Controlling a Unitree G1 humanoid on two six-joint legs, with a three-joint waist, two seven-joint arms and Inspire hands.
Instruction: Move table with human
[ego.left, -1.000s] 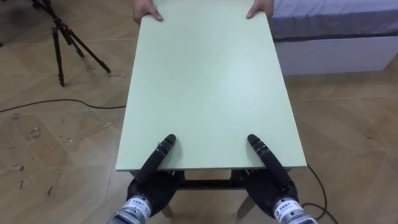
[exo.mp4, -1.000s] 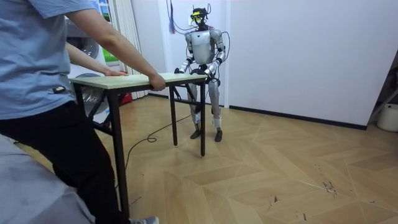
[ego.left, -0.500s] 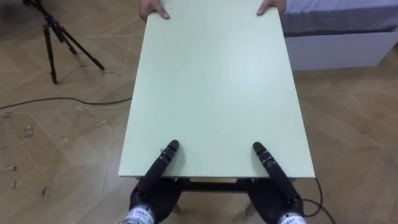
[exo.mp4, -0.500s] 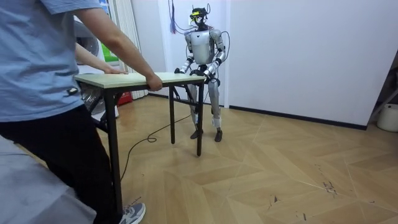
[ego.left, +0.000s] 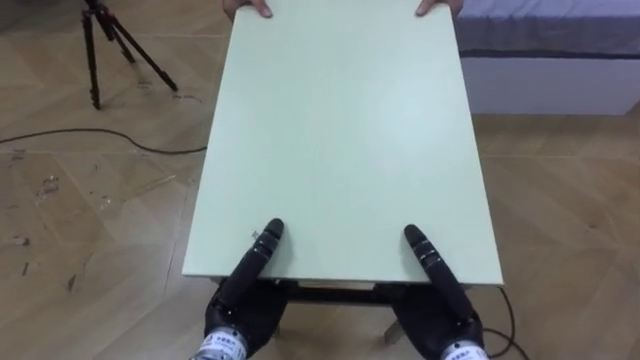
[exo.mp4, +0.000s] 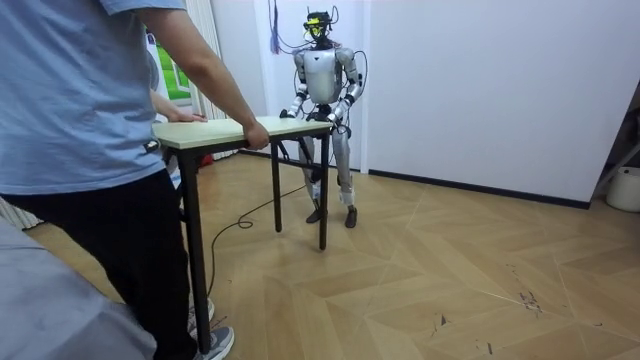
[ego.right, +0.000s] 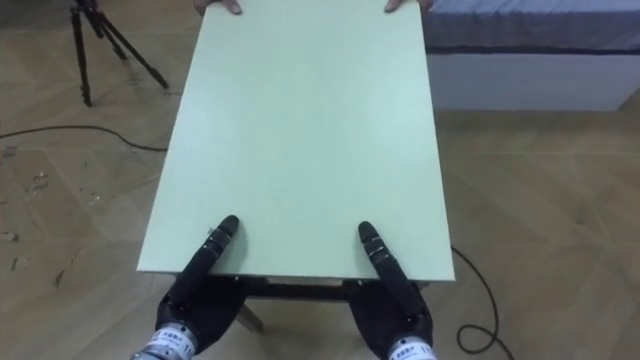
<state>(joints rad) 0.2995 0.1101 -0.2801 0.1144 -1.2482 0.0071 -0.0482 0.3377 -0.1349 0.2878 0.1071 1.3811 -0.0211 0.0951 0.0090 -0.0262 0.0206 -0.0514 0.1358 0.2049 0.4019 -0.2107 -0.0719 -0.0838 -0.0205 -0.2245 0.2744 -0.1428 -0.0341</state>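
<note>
Desk (ego.left: 340, 130), pale green top, nothing on it, carried between two parties.

Left eye view. We log the left robot hand (ego.left: 250, 270) at the near edge, thumb flat on the top and palm under the rim. The right robot hand (ego.left: 437, 272) sits the same way. Both are clamped on that edge, exactly as they were a second ago. The person's hands (ego.left: 248, 8) hold the far corners. The tripod (ego.left: 110, 45) at upper left and the bed (ego.left: 560, 50) at upper right have slid a little in the frame, while the desk has kept its place between the grips.

Right eye view. Same entry: both thumbs on top, near edge held, far corners held.

Room view. The person (exo.mp4: 90, 120) stands at the room view's left with the far end in hand. That end has come across toward the room view's right over the last second, and the person has stepped with it. The robot's end, by the white wall, has hardly shifted. We cannot tell whether the desk legs are clear of the floor.

Reading: we judge the move to be under way, with the desk swinging about the robot's end and the robot's part being to keep both grips firm.
</note>
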